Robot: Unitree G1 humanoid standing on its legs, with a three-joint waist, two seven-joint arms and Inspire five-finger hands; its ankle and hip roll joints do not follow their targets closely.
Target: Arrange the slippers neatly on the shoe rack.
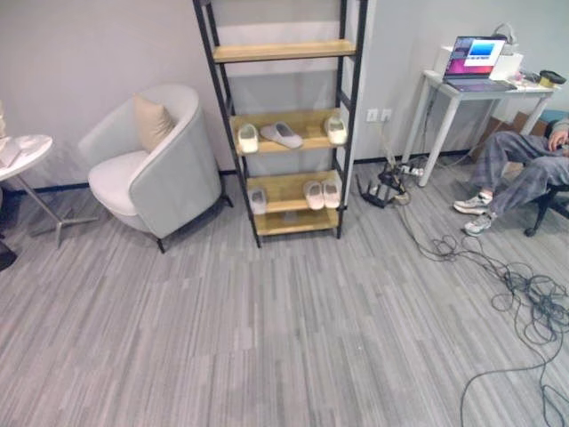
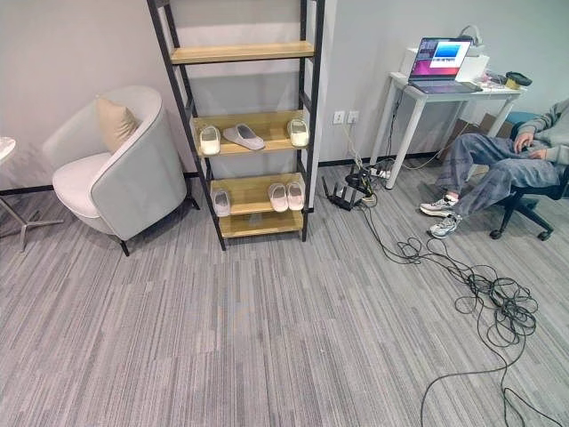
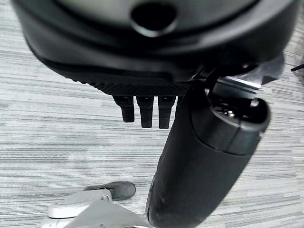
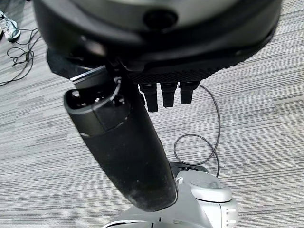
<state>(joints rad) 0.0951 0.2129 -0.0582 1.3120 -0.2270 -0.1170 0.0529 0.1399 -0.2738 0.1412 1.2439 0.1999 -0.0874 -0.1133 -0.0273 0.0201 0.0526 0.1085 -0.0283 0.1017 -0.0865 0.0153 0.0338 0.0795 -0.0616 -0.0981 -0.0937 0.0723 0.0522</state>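
A black-framed shoe rack (image 1: 284, 52) with wooden shelves stands against the far wall. On its middle shelf lie three pale slippers: one at the left (image 1: 248, 138), a grey one lying slantwise (image 1: 282, 134) and one at the right (image 1: 336, 130). The lower shelf holds a single slipper at the left (image 1: 258, 200) and a pair side by side at the right (image 1: 322, 194). The top shelf is bare. My left hand (image 3: 156, 57) hangs over the grey floor with straight fingers (image 3: 146, 111), holding nothing. My right hand (image 4: 156, 42) hangs the same way, open.
A pale armchair (image 1: 160, 169) with a cushion stands left of the rack, a small round table (image 1: 22, 151) beyond it. At the right are a white desk (image 1: 449, 98) with a laptop, a seated person (image 1: 524, 165) and loose cables (image 1: 524, 302) across the floor.
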